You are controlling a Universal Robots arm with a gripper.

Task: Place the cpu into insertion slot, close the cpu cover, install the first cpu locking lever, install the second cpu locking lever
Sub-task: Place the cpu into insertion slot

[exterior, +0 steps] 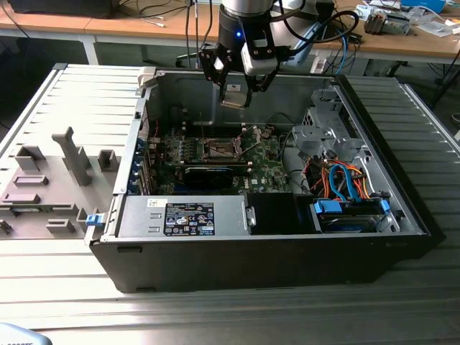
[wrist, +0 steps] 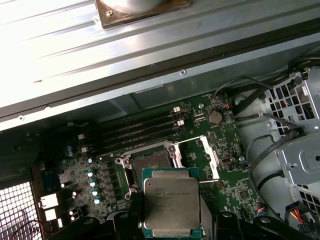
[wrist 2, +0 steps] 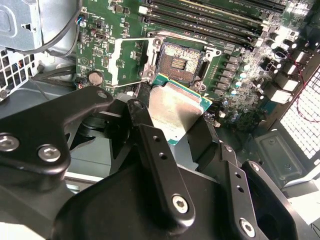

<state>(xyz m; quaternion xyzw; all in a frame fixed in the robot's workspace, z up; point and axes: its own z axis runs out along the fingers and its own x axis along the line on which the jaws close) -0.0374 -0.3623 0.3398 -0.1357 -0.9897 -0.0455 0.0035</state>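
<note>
Chip, silvery face up, is clamped flat between the fingers of the hand inside the open computer case. Below the hand lies the empty socket on the green board, its cover swung open.
</note>
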